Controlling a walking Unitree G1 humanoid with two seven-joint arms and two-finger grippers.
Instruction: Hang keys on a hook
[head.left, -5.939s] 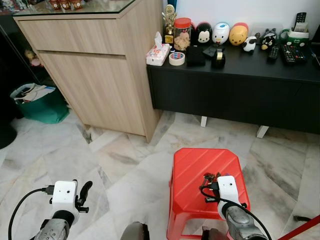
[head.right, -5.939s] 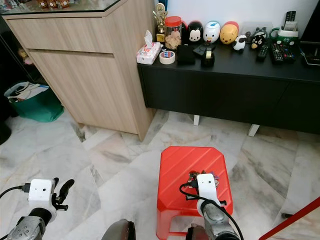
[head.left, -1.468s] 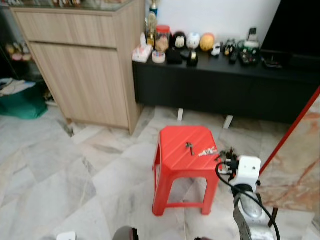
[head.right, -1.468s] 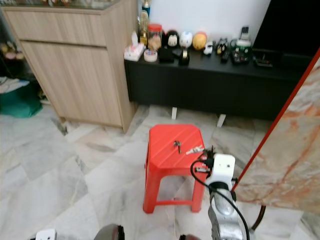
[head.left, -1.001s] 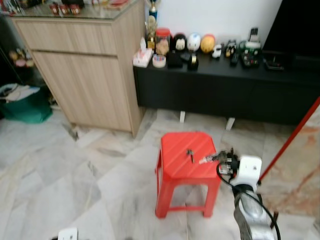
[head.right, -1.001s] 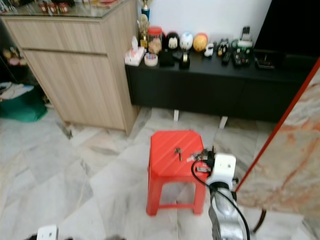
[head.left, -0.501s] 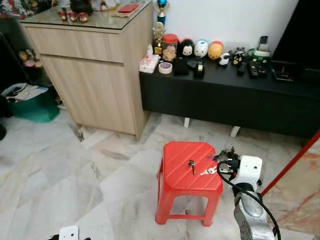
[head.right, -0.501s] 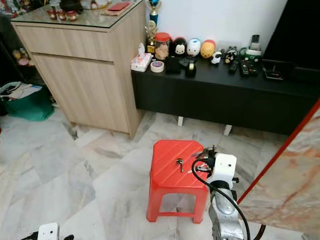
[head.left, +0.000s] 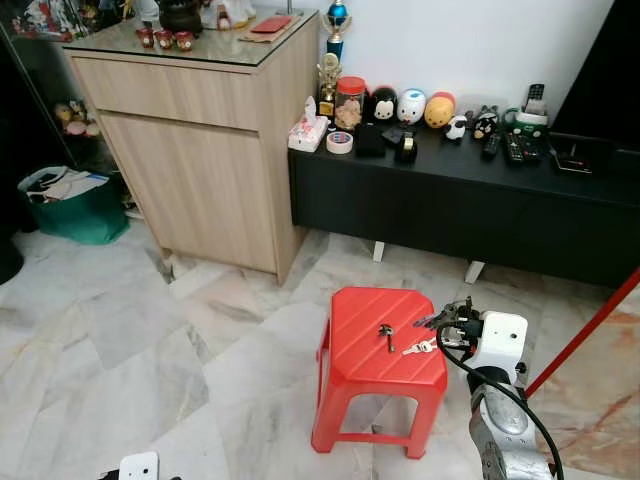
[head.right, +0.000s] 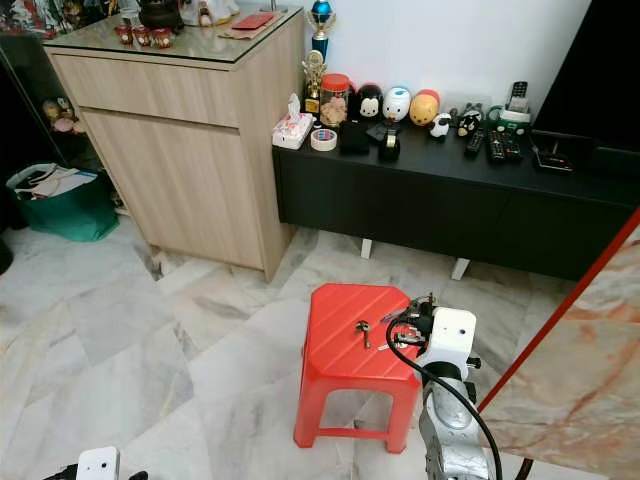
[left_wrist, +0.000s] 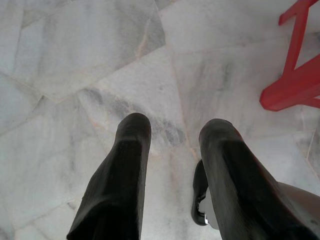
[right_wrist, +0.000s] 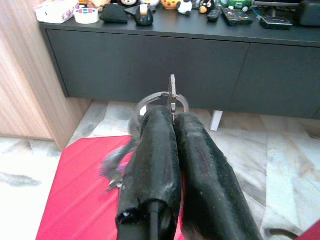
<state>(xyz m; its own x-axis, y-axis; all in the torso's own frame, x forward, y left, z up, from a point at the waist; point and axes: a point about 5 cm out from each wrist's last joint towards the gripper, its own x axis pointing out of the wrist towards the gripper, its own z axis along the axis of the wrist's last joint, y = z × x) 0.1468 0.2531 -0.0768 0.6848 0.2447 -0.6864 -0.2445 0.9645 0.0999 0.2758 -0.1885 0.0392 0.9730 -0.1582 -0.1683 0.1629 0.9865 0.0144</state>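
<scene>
My right gripper (right_wrist: 172, 117) is clamped on the keys (right_wrist: 170, 95) by the ring so they dangle free, just beside the red stool (head.left: 365, 325). My left gripper (left_wrist: 172, 150) hangs spread apart, idle. No hook seen.

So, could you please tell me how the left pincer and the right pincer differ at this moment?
The right pincer is shut on a key ring, while the left pincer is open and holds nothing. The right pincer is raised beside the red stool, above seat height; the left pincer hangs low, pointing at the marble floor. Both have two long black fingers.
</scene>
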